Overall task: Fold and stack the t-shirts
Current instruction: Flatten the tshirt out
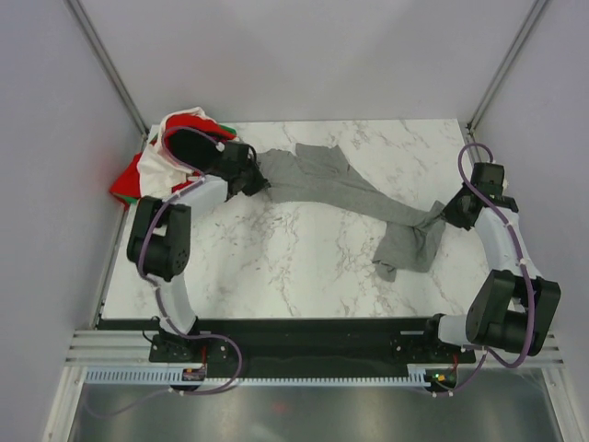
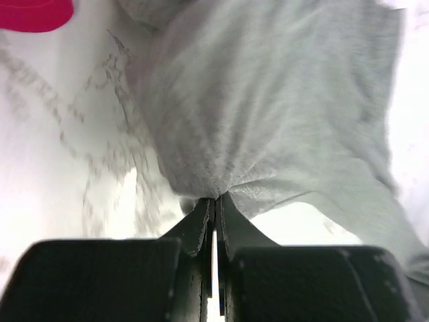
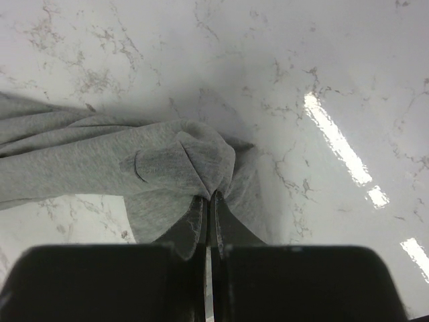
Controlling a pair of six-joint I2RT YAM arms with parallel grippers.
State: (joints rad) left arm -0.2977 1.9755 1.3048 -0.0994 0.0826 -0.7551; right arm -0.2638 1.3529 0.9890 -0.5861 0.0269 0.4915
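Observation:
A heather-grey t-shirt (image 1: 340, 189) is stretched in a twisted band across the marble table, from the far left to the right. My left gripper (image 1: 258, 180) is shut on its left end; in the left wrist view the grey cloth (image 2: 268, 107) bunches at the closed fingertips (image 2: 216, 198). My right gripper (image 1: 444, 214) is shut on the shirt's right end, where the cloth (image 3: 167, 161) gathers into a knot at the tips (image 3: 209, 196). A loose part of the shirt (image 1: 405, 249) hangs down on the table near the right gripper.
A heap of other t-shirts (image 1: 175, 157), red, white, black and green, lies at the table's far left corner, partly over the edge. A red cloth corner (image 2: 33, 13) shows in the left wrist view. Frame posts stand at both far corners.

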